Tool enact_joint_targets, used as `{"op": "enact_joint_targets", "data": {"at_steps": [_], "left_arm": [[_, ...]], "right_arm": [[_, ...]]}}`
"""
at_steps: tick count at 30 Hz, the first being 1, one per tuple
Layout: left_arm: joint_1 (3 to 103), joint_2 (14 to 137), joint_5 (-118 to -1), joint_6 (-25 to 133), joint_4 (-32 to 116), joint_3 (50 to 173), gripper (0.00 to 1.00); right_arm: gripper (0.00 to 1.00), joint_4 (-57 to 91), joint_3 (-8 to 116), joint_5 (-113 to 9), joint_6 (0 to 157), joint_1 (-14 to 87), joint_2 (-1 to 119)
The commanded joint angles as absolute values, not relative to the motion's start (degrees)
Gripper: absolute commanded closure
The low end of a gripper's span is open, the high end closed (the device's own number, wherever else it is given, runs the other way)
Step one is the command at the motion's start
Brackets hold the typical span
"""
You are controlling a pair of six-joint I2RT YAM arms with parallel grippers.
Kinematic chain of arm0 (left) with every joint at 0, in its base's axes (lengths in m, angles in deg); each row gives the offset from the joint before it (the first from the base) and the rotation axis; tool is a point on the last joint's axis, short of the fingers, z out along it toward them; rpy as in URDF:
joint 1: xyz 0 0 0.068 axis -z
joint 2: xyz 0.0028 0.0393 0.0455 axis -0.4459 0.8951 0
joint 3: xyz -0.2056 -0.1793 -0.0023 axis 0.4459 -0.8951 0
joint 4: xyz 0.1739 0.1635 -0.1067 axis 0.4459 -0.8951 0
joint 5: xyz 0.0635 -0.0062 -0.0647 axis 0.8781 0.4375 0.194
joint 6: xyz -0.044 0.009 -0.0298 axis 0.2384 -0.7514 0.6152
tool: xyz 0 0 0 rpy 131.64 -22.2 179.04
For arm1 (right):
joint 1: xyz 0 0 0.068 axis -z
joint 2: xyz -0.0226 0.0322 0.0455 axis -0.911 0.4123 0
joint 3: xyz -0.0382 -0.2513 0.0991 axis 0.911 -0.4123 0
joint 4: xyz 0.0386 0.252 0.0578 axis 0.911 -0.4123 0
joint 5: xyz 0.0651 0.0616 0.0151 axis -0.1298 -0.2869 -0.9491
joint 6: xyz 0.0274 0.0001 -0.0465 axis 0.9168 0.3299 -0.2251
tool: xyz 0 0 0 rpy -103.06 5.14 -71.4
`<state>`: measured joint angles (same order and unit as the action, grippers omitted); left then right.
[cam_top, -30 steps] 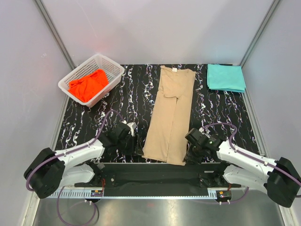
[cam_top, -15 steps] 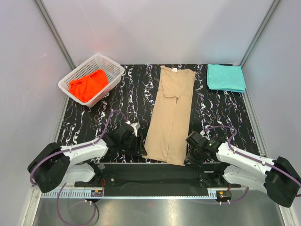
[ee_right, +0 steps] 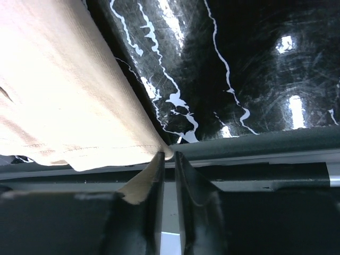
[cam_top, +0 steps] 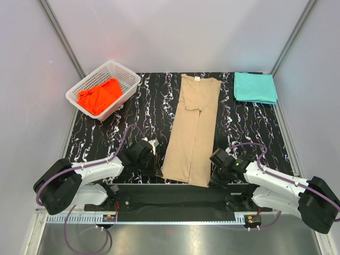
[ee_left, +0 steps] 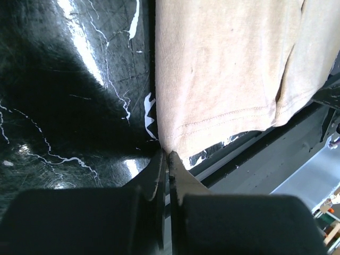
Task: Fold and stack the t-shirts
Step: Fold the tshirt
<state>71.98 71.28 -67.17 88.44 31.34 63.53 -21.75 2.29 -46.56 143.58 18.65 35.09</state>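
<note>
Two claws are working the near hem of the tan t-shirt [cam_top: 192, 130], which is lying as a long narrow strip down the middle of the table [cam_top: 101, 141]. The left gripper [ee_left: 166, 155] is sitting at the hem's 7 o'clock corner with its fingers drawn almost together, seemingly pinching the cloth's corner at their tips. The right gripper [ee_right: 168, 155] is doing likewise at the 5 o'clock corner, with only a sliver of gap showing where the corner is entering.

To fold well, I judge both should be lifting together and carrying the hem toward 12 o'clock at equal pace. That means holding the edge taut between them so it is landing square, not skewed. So shallow a pinch is risking a slip on either side.

The shirt's long axis is running from 6 to 12 o'clock, leaning slightly toward 1, with the collar pointing to 12. The teal t-shirt [cam_top: 255, 87] is lying folded at 1 o'clock. The orange-red t-shirt [cam_top: 100, 95] is sitting bunched in the basket [cam_top: 129, 75] at 10 o'clock.
</note>
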Motion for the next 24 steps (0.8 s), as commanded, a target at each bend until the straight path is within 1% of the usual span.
{"op": "enact_joint_targets", "data": {"at_steps": [1, 4, 12, 13, 14, 15, 16, 18, 24], "left_arm": [[72.5, 71.8, -66.7, 88.3, 31.9, 64.0, 1.0], [72.7, 71.2, -65.9, 88.7, 31.0, 64.2, 1.0], [73.2, 70.6, -65.8, 90.1, 30.3, 64.9, 1.0], [73.2, 70.9, -65.8, 90.2, 30.4, 65.0, 1.0], [73.2, 71.2, -65.8, 90.2, 30.4, 65.1, 1.0], [73.2, 71.2, -65.8, 90.3, 30.5, 65.1, 1.0], [73.2, 71.5, -65.9, 90.2, 30.6, 65.2, 1.0], [73.2, 71.8, -65.9, 90.2, 30.7, 65.0, 1.0], [73.2, 71.7, -65.7, 90.2, 30.5, 64.9, 1.0]], "right_arm": [[0.88, -20.1, 1.4, -44.5, 144.4, 18.0, 35.1], [1.0, -19.6, 1.3, -44.6, 143.9, 18.0, 35.3], [1.0, -22.3, 1.7, -43.0, 143.3, 17.9, 31.6], [0.96, -22.8, 2.0, -42.7, 143.1, 18.0, 30.8], [0.75, -23.5, 2.3, -42.5, 142.8, 18.0, 30.4], [0.67, -23.8, 2.4, -42.4, 142.7, 18.0, 30.1], [0.62, -23.7, 2.4, -42.4, 142.4, 18.0, 29.2], [0.6, -23.8, 2.1, -42.4, 142.2, 17.9, 28.3], [0.59, -21.9, -0.4, -43.2, 143.2, 18.0, 26.2]]}}
